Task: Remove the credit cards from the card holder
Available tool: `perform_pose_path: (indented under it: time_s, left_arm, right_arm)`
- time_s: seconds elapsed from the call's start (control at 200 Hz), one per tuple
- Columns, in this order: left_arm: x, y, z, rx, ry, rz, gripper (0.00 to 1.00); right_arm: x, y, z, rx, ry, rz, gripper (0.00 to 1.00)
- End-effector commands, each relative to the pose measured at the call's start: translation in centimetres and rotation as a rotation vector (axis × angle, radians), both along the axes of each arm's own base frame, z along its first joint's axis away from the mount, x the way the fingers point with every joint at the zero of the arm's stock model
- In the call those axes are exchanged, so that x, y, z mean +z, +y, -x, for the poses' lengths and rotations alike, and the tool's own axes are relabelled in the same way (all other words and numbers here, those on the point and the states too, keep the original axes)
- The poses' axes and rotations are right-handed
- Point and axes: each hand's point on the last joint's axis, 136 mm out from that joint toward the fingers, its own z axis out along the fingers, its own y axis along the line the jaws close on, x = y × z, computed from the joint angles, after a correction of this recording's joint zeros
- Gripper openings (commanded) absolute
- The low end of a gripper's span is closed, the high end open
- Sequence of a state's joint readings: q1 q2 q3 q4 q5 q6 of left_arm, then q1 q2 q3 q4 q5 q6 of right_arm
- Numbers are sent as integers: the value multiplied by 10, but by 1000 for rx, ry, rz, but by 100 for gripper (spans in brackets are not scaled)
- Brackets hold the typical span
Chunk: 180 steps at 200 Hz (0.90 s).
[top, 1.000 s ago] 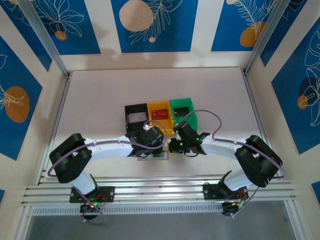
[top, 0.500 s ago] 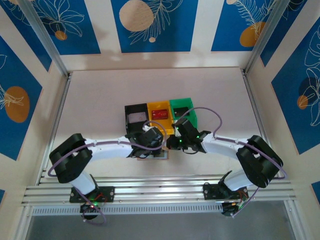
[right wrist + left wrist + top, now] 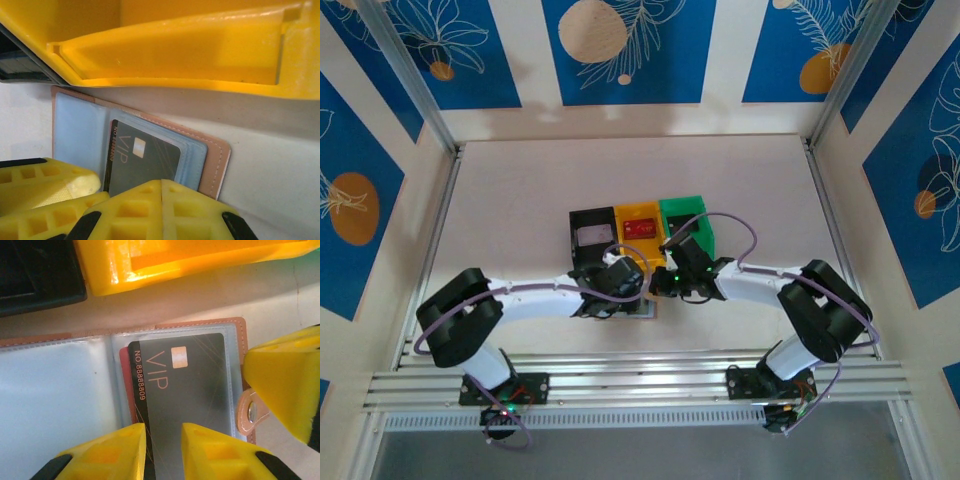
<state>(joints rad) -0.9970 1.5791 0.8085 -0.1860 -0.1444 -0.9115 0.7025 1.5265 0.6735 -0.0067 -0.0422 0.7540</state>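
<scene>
Arms bent inward over table (image 3: 510, 200), card holder (image 3: 212, 155) laid open by yellow bin (image 3: 640, 228), VIP card (image 3: 190, 390) in its pocket — L gripper (image 3: 163, 432) narrowly parted at card's edge, hold unclear, R gripper (image 3: 161, 187) shut, empty.

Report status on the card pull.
Right gripper shut beside open tan leather card holder. Left gripper, jaws narrowly apart, over dark grey VIP credit card in clear pocket; grip unclear. Yellow plastic bin close behind.
</scene>
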Motion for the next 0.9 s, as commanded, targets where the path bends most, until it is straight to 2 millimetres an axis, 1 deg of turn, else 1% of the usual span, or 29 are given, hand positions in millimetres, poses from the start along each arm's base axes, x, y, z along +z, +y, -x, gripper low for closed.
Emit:
perform_pose_path:
  time_s: [0.0,0.205,0.435,0.895]
  left_arm:
    - [5,5,-6,26,-24,4,26]
    - [3,6,-6,27,-19,-1,28]
    - [-1,13,-7,37,-16,-16,29]
    - [-4,9,-7,35,-3,-4,29]
  right_arm:
    - [4,6,-5,8,1,-26,4]
    - [-3,5,-4,8,14,-20,4]
    - [-10,2,-2,6,25,-10,4]
    - [-20,0,4,8,52,-4,4]
